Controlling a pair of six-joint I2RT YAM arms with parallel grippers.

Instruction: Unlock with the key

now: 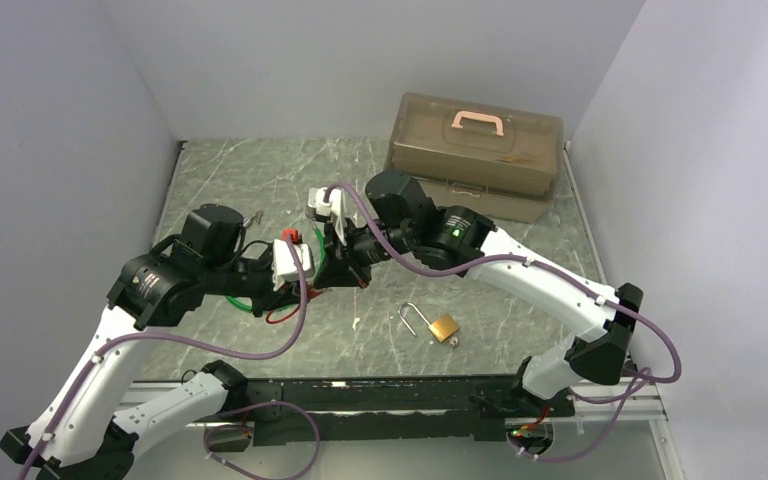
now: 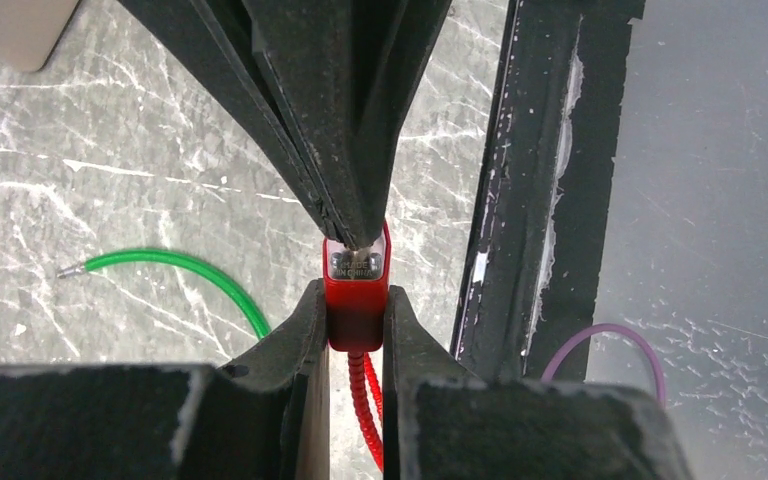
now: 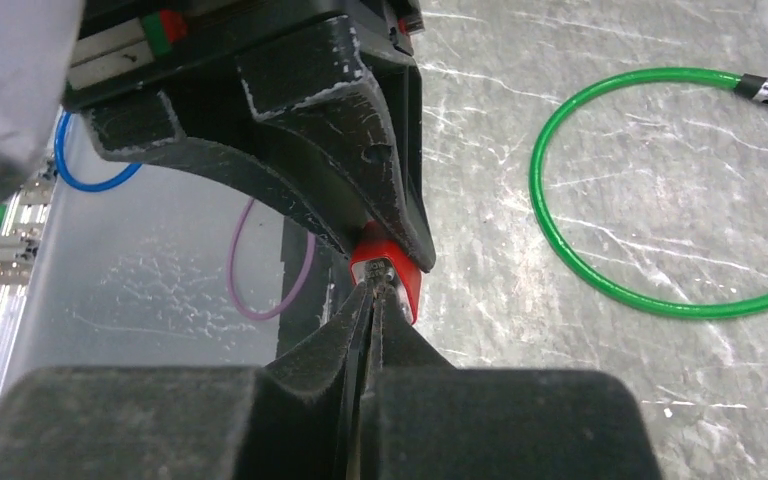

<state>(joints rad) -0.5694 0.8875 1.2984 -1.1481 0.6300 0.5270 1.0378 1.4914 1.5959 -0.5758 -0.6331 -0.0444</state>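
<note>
A small red lock with a silver keyhole face hangs above the table, and a red coiled cable trails from it. My left gripper is shut on the lock's red body, one finger on each side. My right gripper comes at the silver face from the opposite side. Its fingers are pressed together on the key, of which only a pale sliver shows at their tips. In the top view the two grippers meet at mid-table and hide the lock.
A green cable loop lies on the marble table beside the grippers. A brass padlock with its shackle swung open lies near the front edge. A brown toolbox with a pink handle stands at the back right. White walls stand on both sides.
</note>
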